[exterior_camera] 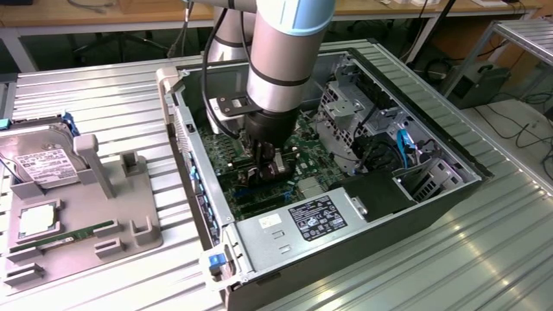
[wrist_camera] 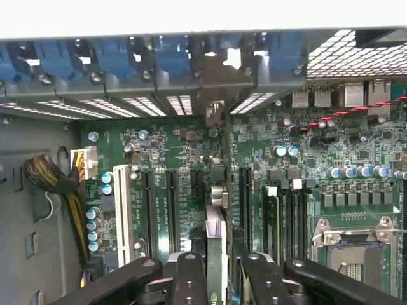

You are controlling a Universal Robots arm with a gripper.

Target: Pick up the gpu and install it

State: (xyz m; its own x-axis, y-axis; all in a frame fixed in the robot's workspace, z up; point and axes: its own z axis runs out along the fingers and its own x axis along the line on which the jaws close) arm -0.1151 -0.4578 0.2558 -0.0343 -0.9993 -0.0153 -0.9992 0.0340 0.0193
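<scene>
The gpu point(wrist_camera: 216, 210) shows edge-on in the wrist view as a thin dark card. It stands upright over the motherboard point(wrist_camera: 159, 146), between two black expansion slots. Its pale metal bracket end point(wrist_camera: 215, 114) reaches the case's rear slot openings. My gripper point(wrist_camera: 219, 279) is shut on the gpu, with one black finger point(wrist_camera: 189, 276) on each side of it. In the exterior view my gripper point(exterior_camera: 263, 170) reaches down inside the open computer case point(exterior_camera: 436, 139), low over the green board. I cannot tell whether the card's edge sits in a slot.
Blue slot latches point(wrist_camera: 114, 57) line the rear wall. A white slot point(wrist_camera: 123, 213), a sleeved cable bundle point(wrist_camera: 48, 175) and the CPU socket point(wrist_camera: 353, 251) flank the card. The power supply point(exterior_camera: 315, 217) fills the case's near end. A grey fixture point(exterior_camera: 129, 227) holds a hard drive point(exterior_camera: 39, 165) and a memory stick point(exterior_camera: 65, 236).
</scene>
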